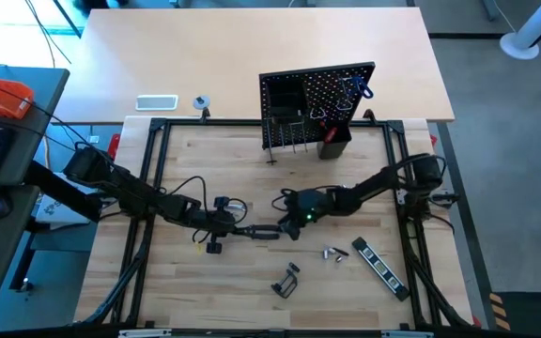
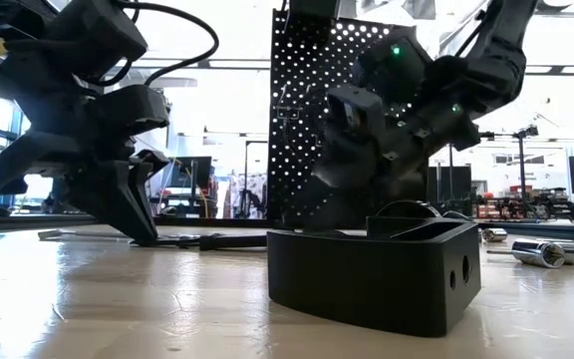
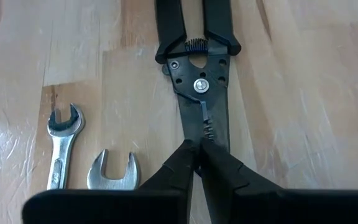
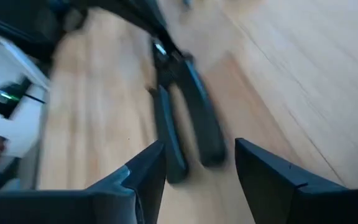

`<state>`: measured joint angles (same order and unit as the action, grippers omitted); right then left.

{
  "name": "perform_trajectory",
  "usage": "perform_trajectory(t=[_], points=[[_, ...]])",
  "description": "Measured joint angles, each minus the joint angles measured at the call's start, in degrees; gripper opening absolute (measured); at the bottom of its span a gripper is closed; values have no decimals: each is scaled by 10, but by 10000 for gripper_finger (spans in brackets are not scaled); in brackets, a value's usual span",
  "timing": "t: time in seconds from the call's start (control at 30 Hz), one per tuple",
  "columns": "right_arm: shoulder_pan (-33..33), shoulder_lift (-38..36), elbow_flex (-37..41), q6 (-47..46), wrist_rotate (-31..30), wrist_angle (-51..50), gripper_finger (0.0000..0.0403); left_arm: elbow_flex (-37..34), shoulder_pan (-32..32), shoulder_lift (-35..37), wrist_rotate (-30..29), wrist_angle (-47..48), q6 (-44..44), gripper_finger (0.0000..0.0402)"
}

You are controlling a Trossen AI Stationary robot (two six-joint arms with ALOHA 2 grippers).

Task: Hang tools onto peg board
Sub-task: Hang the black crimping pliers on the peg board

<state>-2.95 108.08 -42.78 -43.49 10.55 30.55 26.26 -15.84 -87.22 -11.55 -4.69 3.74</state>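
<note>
Black-handled pliers (image 1: 259,232) lie flat on the wooden table near its middle. My left gripper (image 3: 197,148) comes in from the table's left and is shut on their nose. My right gripper (image 4: 201,155) reaches in from the right and is open. Its fingers stand on either side of the free ends of the pliers' handles (image 4: 191,134), with no touch showing. Two silver wrenches (image 3: 64,143) lie on the table beside the left gripper. The peg board (image 1: 317,103) stands upright at the table's far edge, with a few tools hanging on its hooks. My left gripper pinches the tip of the pliers' nose (image 3: 199,134) between its two fingers. The fingers (image 3: 166,171) slant down from the table's left and lie along the pliers. The pliers rest flat on the table, their handles pointing toward the right arm.
A black clamp (image 1: 286,282) lies toward the near edge and fills the front of the low view (image 2: 377,269). A black striped bar (image 1: 380,263) and a small silver piece (image 1: 334,253) lie at the near right. A small black bin (image 1: 334,143) hangs on the board's front.
</note>
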Motion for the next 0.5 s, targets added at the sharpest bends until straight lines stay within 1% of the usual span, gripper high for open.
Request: perform_trajectory(t=[0.07,0.2,0.37,0.5], points=[[0,-10,0,-4,5,-37,185,0,0,0,-1,0,-5,19],[1,-18,-1,-34,35,-82,185,-1,0,-1,-4,-6,-18,19],[4,-18,-4,-57,65,-85,185,-2,0,-2,-9,-21,-33,19],[19,-9,-17,-70,96,-88,185,-2,0,-2,-17,-26,-40,19]])
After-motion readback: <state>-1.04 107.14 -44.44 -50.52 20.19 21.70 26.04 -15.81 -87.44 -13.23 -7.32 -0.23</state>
